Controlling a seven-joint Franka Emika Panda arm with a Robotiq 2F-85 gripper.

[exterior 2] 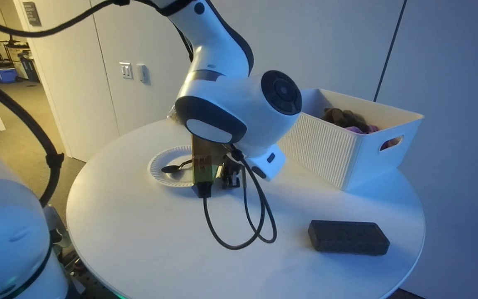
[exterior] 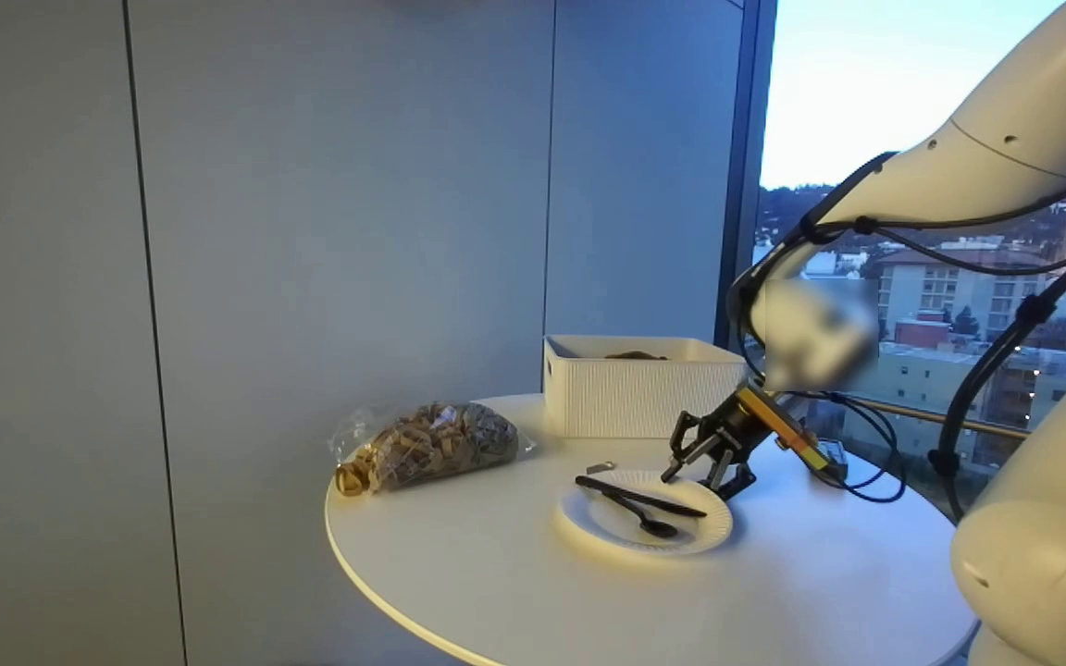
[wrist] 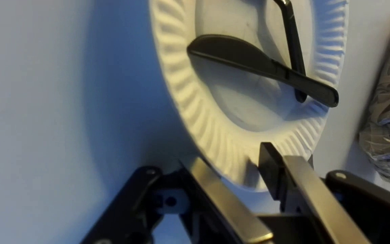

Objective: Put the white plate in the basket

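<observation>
The white plate (exterior: 588, 520) lies on the round white table with a black knife (exterior: 641, 497) and a black spoon (exterior: 658, 528) on it. The plate is partly hidden behind the arm in an exterior view (exterior 2: 156, 166). My gripper (exterior: 692, 481) is tilted at the plate's edge. In the wrist view the gripper (wrist: 232, 159) is open: one finger is over the fluted rim of the plate (wrist: 195, 101), the other just outside its edge. I cannot tell whether either finger touches it. The white basket (exterior: 644, 398) stands behind and shows in both exterior views (exterior 2: 318, 143), with brown and purple things inside.
A clear bag of brownish strips (exterior: 445, 444) lies on the table beyond the plate. A dark block (exterior 2: 347, 237) lies near the table edge, in front of the basket. A small metallic piece (exterior: 601, 467) lies behind the plate. Cables (exterior 2: 239, 247) hang from the wrist.
</observation>
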